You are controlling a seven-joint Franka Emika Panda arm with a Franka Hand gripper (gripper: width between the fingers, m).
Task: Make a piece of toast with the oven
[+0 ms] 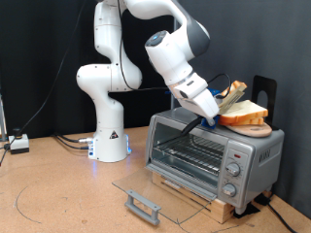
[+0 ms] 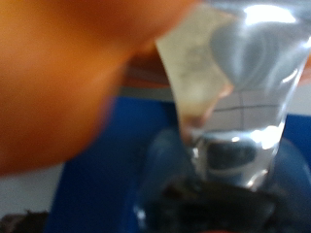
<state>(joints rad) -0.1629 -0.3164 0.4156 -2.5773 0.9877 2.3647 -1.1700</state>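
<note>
The oven (image 1: 209, 146) stands on a wooden board at the exterior view's right. Its glass door (image 1: 155, 189) lies open and flat in front, with the grey handle (image 1: 143, 205) at its front edge, and the wire rack (image 1: 190, 150) shows inside. A pile of bread slices (image 1: 251, 116) sits on the oven's top. My gripper (image 1: 222, 105) is just above the oven's top beside the pile, opening at the piece of toast (image 1: 231, 93), which is tilted up off the pile. In the blurred wrist view, something orange-brown shows beside a shiny metal piece.
Two knobs (image 1: 233, 170) run down the oven's right panel. A black stand (image 1: 264, 92) rises behind the pile. The arm's white base (image 1: 109, 146) is at the exterior view's left of the oven, with cables and a small box (image 1: 17, 144) further left on the brown table.
</note>
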